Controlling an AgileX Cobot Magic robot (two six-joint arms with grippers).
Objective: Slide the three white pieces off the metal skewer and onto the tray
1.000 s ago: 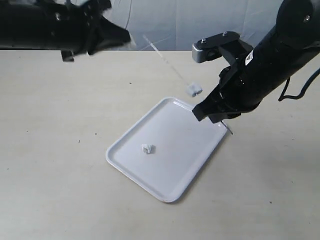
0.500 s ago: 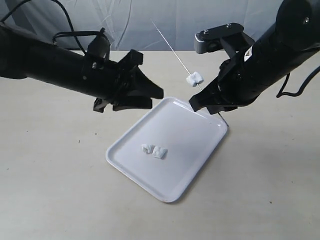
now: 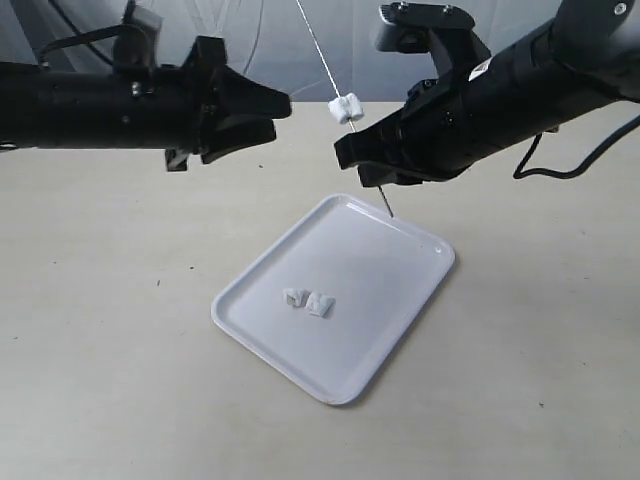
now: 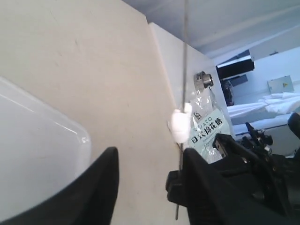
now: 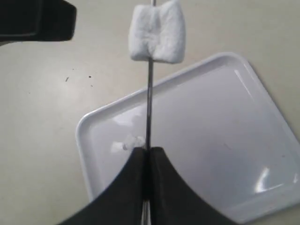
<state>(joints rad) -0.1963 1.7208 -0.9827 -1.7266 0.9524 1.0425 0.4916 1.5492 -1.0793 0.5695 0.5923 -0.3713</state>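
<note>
- Right gripper [image 5: 147, 153]: jaws clamped on metal skewer [image 5: 150, 108], which is tilted, low tip over tray [image 3: 400, 262].
- One white piece [image 3: 343, 108] on skewer, just above right gripper.
- Left gripper [image 4: 150, 161]: fingers apart, near that piece, not touching.
- Two white pieces [image 3: 309, 301] lie on tray.

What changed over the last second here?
A second white piece landed on the tray beside the first. The right gripper, shut on the metal skewer, carried it and the last piece up and leftward. The left gripper, open, swung in, then rose. The tray stayed put.
</note>
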